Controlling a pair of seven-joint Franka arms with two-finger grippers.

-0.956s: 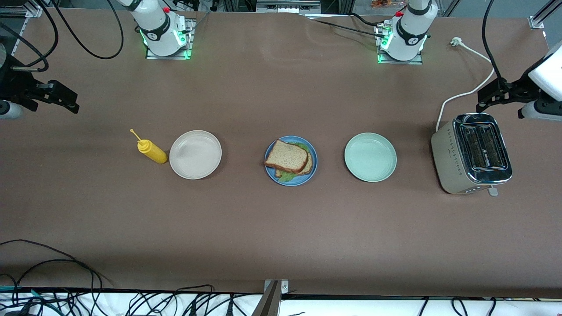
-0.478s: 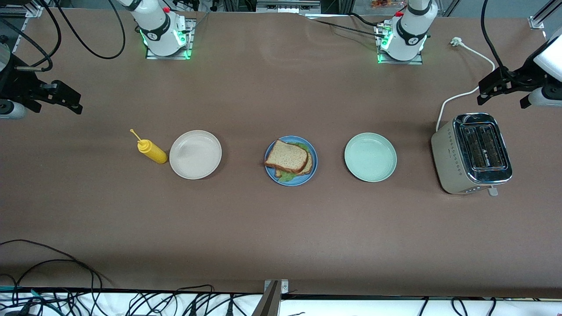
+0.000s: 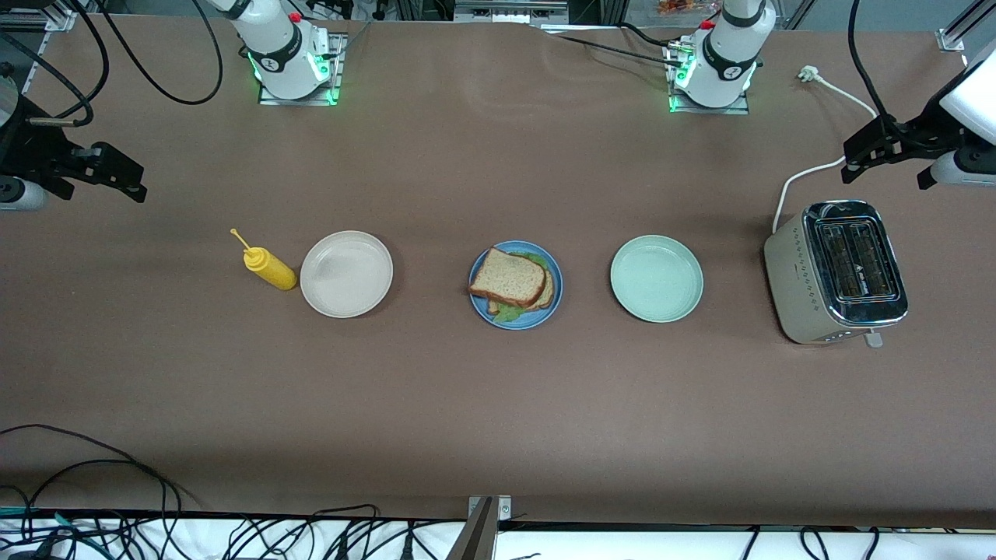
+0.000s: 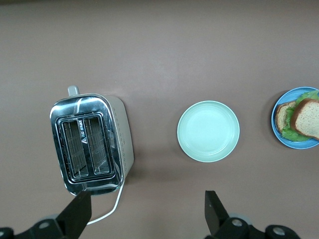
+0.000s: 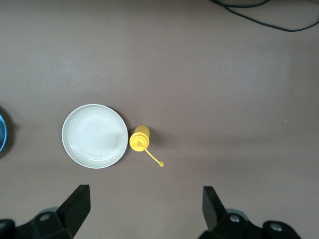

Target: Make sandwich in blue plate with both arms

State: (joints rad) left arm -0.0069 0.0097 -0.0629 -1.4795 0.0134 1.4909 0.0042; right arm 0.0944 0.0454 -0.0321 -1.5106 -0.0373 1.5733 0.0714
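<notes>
the sandwich (image 3: 511, 285) sits on the blue plate (image 3: 477, 299) at the centre of the front frame: top toast slice skewed over the lower one, green lettuce showing at the plate's lower and upper edges. in the left wrist view the same plate (image 4: 275, 122) is cut by the frame's right edge.

pale green plate (image 3: 656, 278) lies beside the blue plate toward the left arm's end of the table, bare. toaster (image 3: 836, 270) stands further that way, both slots up, white cord trailing from it. beige plate (image 3: 346, 274) lies toward the right arm's end, bare, with the yellow squeeze bottle (image 3: 268, 267) just beside it, on its side, nozzle pointing away from the plate.

left gripper (image 3: 883, 148) hangs at the right edge of the front frame, above the toaster in the picture; fingers (image 4: 213, 211) spread wide, holding nothing. right gripper (image 3: 105, 173) hangs at the left edge, over bare table; fingers (image 5: 212, 204) likewise spread wide, holding nothing.
</notes>
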